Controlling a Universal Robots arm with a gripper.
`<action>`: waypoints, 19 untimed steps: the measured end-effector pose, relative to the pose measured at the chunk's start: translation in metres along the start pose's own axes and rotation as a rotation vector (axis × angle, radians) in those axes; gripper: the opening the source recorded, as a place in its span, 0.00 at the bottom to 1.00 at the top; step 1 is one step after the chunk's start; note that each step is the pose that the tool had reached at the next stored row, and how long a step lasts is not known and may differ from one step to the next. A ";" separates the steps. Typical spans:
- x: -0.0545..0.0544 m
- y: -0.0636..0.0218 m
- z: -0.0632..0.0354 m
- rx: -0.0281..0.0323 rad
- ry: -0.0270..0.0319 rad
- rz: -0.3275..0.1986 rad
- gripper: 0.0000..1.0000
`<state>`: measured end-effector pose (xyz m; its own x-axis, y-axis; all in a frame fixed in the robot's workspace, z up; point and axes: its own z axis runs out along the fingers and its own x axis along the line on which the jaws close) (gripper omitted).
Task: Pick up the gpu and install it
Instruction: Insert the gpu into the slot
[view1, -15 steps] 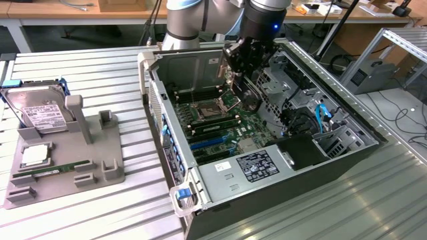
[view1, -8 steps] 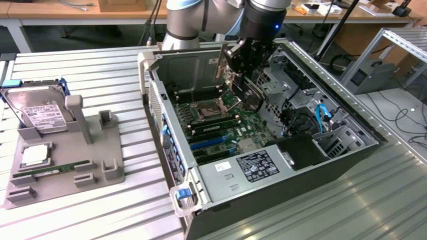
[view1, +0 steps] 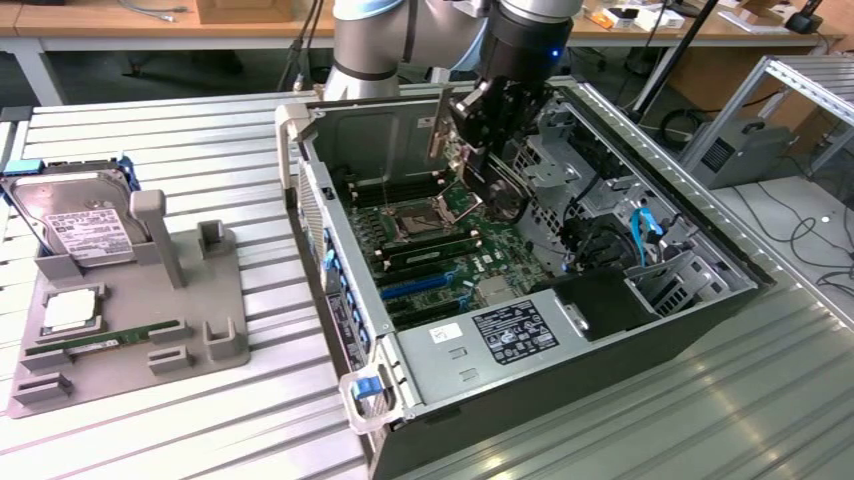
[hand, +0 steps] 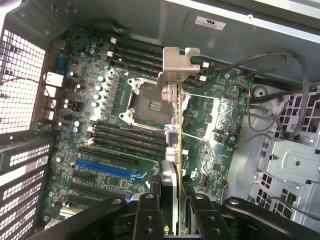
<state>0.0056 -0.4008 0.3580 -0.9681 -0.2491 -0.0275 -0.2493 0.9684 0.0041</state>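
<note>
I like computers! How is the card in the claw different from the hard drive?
The gpu is thin with a silver bracket; the hard drive is thicker, with a white label. The claw holds the gpu over the motherboard; the hard drive leans in a grey stand. Both are rectangular.

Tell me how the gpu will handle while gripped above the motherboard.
Probably stiff: the gpu stands straight, edge-on, in the tool. Likely light, being thin. Its metal bracket end, far from the grip, may sway it.
</note>
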 end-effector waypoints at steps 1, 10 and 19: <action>0.000 0.0000 0.0001 -0.0002 0.0000 -0.004 0.27; 0.000 0.0000 0.0003 -0.0013 0.0002 -0.048 0.27; 0.000 0.0000 0.0006 -0.0023 0.0004 -0.085 0.27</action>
<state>0.0056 -0.4008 0.3574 -0.9434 -0.3304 -0.0274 -0.3306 0.9438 0.0041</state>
